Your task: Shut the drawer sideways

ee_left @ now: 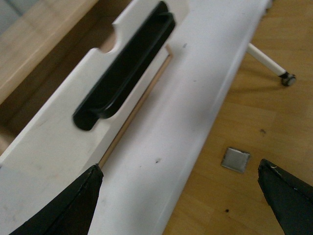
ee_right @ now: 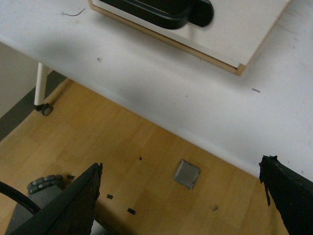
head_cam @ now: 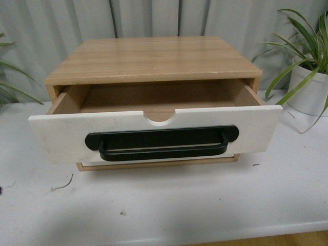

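Observation:
The drawer (head_cam: 56,138) has a white front, a long black bar handle (head_cam: 161,143) and a half-round notch in its top edge. It stands pulled out of a wooden cabinet (head_cam: 154,59) on the white table (head_cam: 205,200). No gripper shows in the front view. In the left wrist view the drawer (ee_left: 54,142) and its handle (ee_left: 124,68) lie ahead of my open, empty left gripper (ee_left: 178,178), which hangs over the table's front edge. My right gripper (ee_right: 181,183) is open and empty over the wooden floor, in front of the table, with the drawer front (ee_right: 244,29) farther off.
A potted plant in a white pot (head_cam: 310,89) stands at the table's back right, and leaves (head_cam: 13,82) reach in at the left. A small wire scrap (head_cam: 62,185) lies on the table. A table leg with a caster (ee_right: 43,98) and a metal floor plate (ee_right: 187,174) show below.

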`<state>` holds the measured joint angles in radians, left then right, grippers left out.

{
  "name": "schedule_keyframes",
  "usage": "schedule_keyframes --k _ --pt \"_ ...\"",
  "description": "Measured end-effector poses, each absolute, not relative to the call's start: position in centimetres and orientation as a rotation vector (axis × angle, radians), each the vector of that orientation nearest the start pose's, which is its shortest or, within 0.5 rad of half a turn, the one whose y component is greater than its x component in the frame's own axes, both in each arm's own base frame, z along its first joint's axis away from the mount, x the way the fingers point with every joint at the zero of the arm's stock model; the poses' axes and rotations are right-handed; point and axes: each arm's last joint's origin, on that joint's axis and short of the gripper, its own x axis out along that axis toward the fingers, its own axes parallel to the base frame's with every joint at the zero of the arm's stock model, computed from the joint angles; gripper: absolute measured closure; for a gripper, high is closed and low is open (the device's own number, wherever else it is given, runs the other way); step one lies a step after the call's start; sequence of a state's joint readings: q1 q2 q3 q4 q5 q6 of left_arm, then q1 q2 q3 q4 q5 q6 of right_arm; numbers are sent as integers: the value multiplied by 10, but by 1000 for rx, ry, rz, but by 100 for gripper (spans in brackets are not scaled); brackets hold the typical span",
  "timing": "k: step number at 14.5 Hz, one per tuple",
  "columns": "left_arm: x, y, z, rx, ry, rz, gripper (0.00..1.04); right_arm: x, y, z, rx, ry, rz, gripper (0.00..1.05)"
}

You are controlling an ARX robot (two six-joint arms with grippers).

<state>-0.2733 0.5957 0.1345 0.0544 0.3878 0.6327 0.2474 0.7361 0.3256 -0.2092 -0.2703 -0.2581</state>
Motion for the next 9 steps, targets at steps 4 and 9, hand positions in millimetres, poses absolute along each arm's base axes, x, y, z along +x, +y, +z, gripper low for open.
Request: schedule_keyframes --k 4,9 --pt "165 -59 170 674 161 -806 7 182 56 191 -392 567 686 6" --pt "199 -67 166 710 236 -853 7 220 71 187 -461 619 788 6"
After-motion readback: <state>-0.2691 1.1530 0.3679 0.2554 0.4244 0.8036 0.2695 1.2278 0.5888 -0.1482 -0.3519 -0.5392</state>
